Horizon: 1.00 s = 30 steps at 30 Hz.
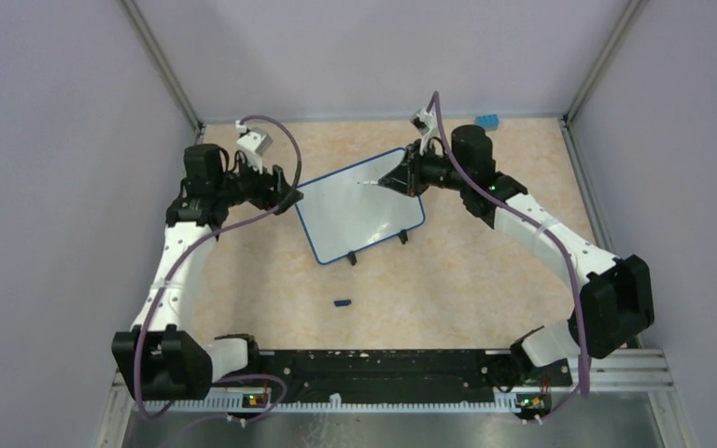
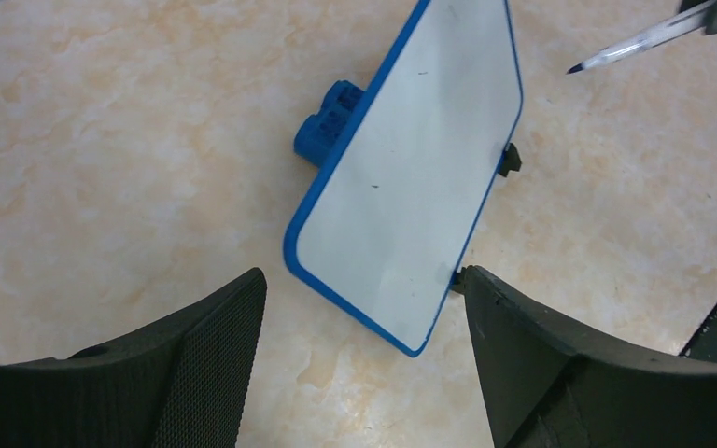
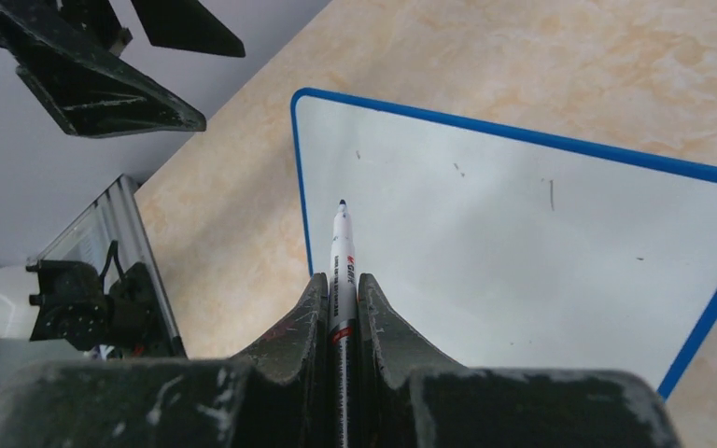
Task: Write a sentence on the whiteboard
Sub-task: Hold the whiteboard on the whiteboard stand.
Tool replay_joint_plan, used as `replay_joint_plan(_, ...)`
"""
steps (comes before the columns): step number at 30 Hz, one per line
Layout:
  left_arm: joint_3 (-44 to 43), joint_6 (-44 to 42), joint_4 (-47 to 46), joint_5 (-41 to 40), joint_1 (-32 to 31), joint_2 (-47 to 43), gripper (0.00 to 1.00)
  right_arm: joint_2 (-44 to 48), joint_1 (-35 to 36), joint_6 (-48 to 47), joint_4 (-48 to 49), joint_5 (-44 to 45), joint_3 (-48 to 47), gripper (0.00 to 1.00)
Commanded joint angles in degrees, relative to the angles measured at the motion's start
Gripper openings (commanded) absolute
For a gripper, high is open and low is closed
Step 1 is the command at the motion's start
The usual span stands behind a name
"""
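The whiteboard [image 1: 359, 207], white with a thin blue frame and black feet, stands tilted in the middle of the table. No sentence shows on it, only a few tiny specks [image 3: 523, 243]. My left gripper [image 1: 289, 197] is open at the board's left corner. That corner [image 2: 401, 233] lies just ahead of the wide-apart fingers [image 2: 215, 355], ungripped. My right gripper [image 1: 400, 179] is shut on a white marker [image 3: 341, 252]. The marker's dark tip [image 1: 362, 183] hovers over the board's upper part; contact cannot be told. The marker also shows at the left wrist view's top right [image 2: 635, 45].
A blue block [image 1: 487, 120] sits at the far edge of the table and appears behind the board [image 2: 327, 121]. A small dark cap-like piece [image 1: 342, 302] lies on the table in front of the board. Metal posts and grey walls enclose the table.
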<state>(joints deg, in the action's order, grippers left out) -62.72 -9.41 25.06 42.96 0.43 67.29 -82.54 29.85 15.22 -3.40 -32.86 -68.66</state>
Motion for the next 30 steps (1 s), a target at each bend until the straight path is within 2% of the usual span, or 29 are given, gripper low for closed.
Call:
replay_joint_plan(1, -2.14, 0.45, -2.17, -2.88, 1.49, 5.62, 0.82, 1.97, 0.08, 1.16, 6.22, 3.14, -1.32, 0.00)
replay_joint_plan(6, -3.50, 0.66, -3.79, -4.98, 1.76, 10.82, 0.79, 2.23, 0.82, -1.26, 9.46, -2.70, 1.11, 0.00)
replay_joint_plan(11, -4.15, 0.01, -3.34, 4.89, 1.70, 14.12, 0.71, 2.88, 1.16, -2.35, 11.05, -4.88, 2.42, 0.00)
replay_joint_plan(14, -3.34, 1.05, -3.36, 8.14, 1.74, 15.11, 0.61, 2.68, 1.63, -3.63, 11.52, -5.44, 2.51, 0.00)
replay_joint_plan(22, -0.75, 0.30, -2.41, 9.80, 1.73, 13.20, 0.36, 1.16, 4.57, -6.78, 13.06, -1.96, 3.47, 0.00)
replay_joint_plan(30, 1.23, -0.15, -2.21, 9.60, 1.65, 12.93, 0.15, -0.88, 7.59, -11.24, 14.93, 1.51, 5.98, 0.00)
